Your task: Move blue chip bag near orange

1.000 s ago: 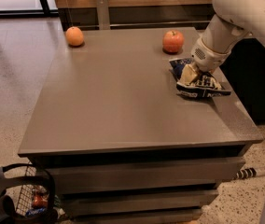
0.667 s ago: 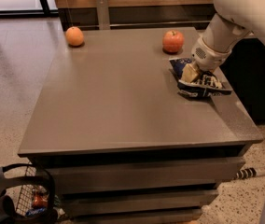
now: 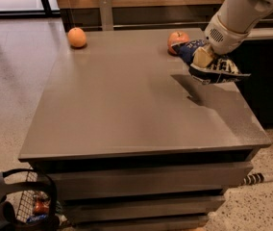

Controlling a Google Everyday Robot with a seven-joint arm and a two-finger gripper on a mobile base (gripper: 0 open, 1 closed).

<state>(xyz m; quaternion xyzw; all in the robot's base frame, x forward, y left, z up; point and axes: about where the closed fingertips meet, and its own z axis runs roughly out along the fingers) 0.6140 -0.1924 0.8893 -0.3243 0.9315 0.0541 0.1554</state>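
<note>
The blue chip bag (image 3: 212,65), crinkled navy foil with white lettering, hangs in the air above the right side of the grey table (image 3: 127,105), casting a shadow below it. My gripper (image 3: 203,57) is shut on the bag, with the white arm reaching in from the upper right. The orange (image 3: 77,37) sits at the table's far left corner, well away from the bag. A redder apple (image 3: 176,39) sits at the far edge just left of the bag, partly hidden behind it.
A wooden wall panel and a grey post (image 3: 105,11) stand behind the table. A dark counter (image 3: 266,76) is to the right. A black wire basket (image 3: 23,206) sits on the floor at lower left. A cable lies on the floor at lower right.
The bag lay on the table with my gripper on it; now it is lifted off the surface and hangs in the gripper. The fruits have not moved.
</note>
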